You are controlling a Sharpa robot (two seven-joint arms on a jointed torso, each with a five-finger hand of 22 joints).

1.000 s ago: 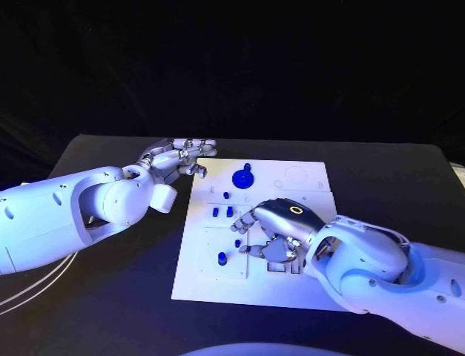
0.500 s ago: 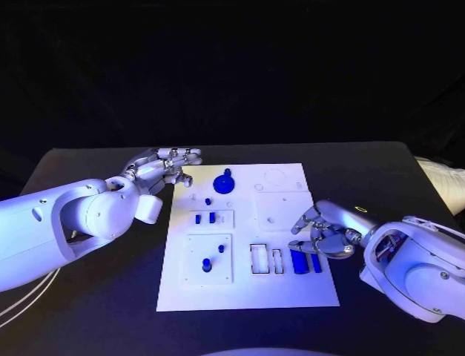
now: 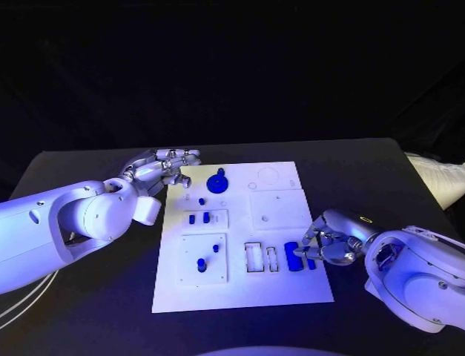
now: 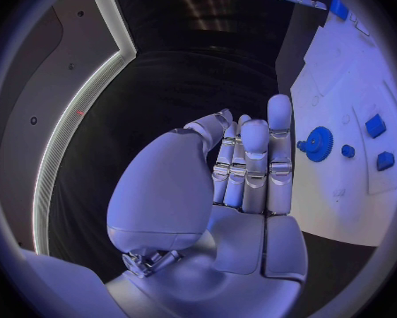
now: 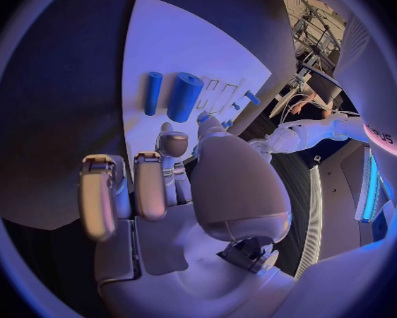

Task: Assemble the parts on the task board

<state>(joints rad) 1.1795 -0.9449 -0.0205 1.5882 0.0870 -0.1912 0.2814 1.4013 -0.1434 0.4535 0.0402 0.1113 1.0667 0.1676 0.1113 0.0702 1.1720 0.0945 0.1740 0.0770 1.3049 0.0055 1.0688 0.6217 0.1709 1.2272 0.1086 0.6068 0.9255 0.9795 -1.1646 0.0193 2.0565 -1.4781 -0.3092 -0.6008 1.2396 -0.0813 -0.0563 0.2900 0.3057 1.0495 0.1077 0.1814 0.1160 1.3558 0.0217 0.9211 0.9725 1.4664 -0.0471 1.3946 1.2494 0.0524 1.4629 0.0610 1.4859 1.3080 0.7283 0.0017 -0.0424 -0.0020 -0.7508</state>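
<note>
No legible text, label, brand, number or sign appears in any view but the right wrist view. The flat white rectangular task board [image 3: 280, 291] carries only unlettered outlines and small blue plastic parts. A few letters stand on the white robot arm casing [image 5: 379, 131] in the right wrist view, only partly readable, ending in "US".

White task board [image 3: 285, 289] | small blue parts: round gear [image 3: 218, 182], thick cylinder [image 3: 292, 254], thin rod [image 3: 310, 261] | black surface [image 3: 72, 297] | silver left robot hand [image 3: 164, 167], silver right robot hand [image 3: 328, 241] | white arms.
</note>
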